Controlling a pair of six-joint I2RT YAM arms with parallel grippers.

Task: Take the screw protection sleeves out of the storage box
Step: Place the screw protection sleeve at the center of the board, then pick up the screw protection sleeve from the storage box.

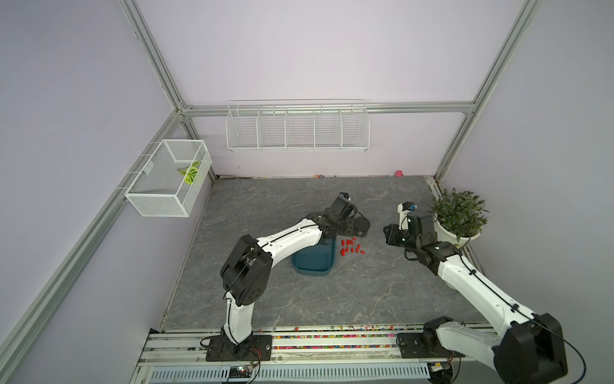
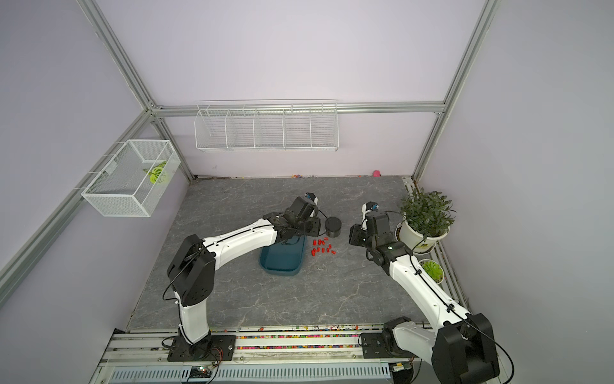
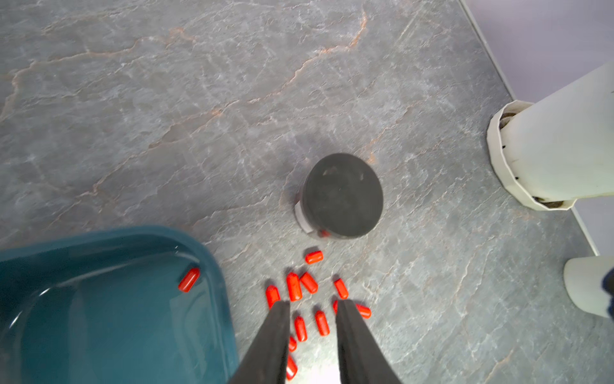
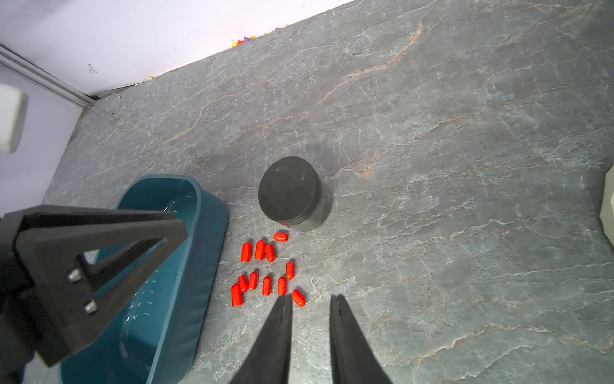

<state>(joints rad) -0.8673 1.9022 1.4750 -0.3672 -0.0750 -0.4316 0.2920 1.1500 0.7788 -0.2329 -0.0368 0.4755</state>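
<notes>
The storage box is glossy plastic; screw protection sleeves smooth; canister matt black (lid faintly scuffed).

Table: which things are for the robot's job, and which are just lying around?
For the job: red sleeves, teal box.
Lying about: black canister, potted plant, wire baskets, beads.

The sleeves are bright red on a grey tabletop veined white with faint orange streaks. The storage box is deep teal, the round canister matte black.
</notes>
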